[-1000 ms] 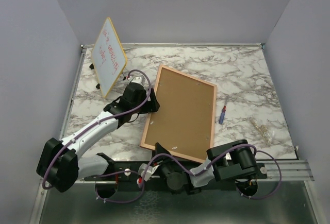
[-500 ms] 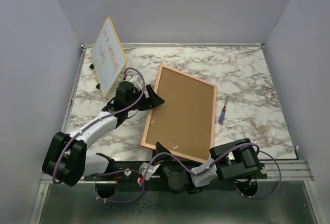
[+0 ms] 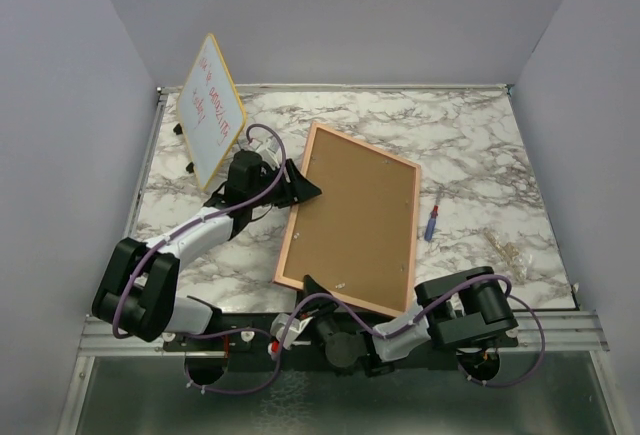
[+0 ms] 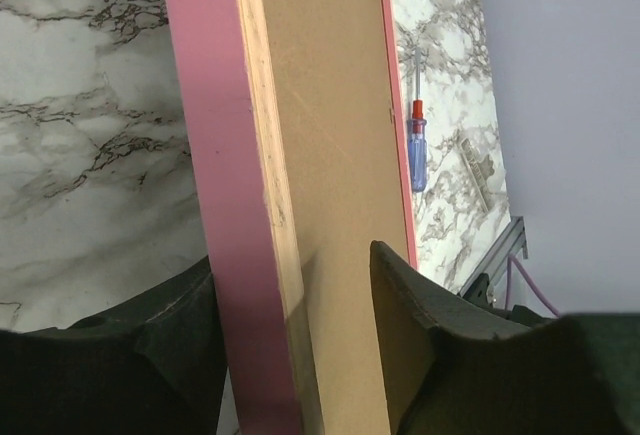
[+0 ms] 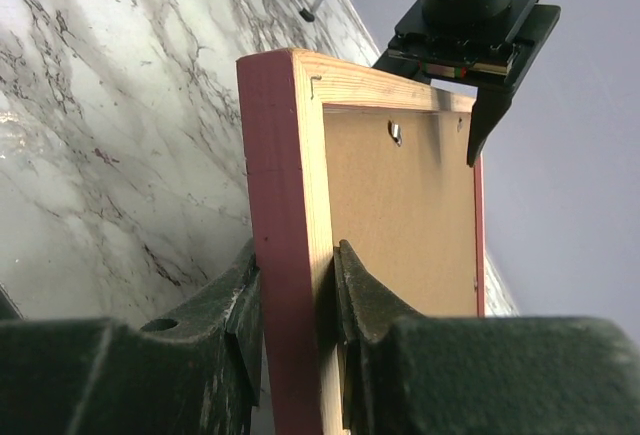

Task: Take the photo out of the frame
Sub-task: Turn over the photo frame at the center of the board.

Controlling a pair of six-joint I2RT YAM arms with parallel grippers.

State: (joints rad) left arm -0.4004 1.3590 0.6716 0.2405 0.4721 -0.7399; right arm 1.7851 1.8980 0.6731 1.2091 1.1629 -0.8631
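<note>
The frame (image 3: 350,220) is held back up above the middle of the table, with a thin pink border and a brown fibreboard back. The photo is hidden beneath it. My left gripper (image 3: 303,187) is at the frame's far left edge. In the left wrist view (image 4: 295,350) its jaws are open and straddle the pink rim (image 4: 215,155), with a gap at the finger over the board. My right gripper (image 3: 318,293) is at the frame's near left corner. In the right wrist view (image 5: 297,330) it is shut on the rim (image 5: 285,175), one finger on each side.
A yellow-edged whiteboard (image 3: 212,110) with red writing stands at the back left. A blue and red screwdriver (image 3: 431,221) lies right of the frame, and a small metal piece (image 3: 507,250) lies further right. The frame's near edge overhangs the table's front rail.
My left gripper has swung right from above the frame's left rim and now straddles that edge. The right arm has shifted slightly. The frame has stayed almost still.
</note>
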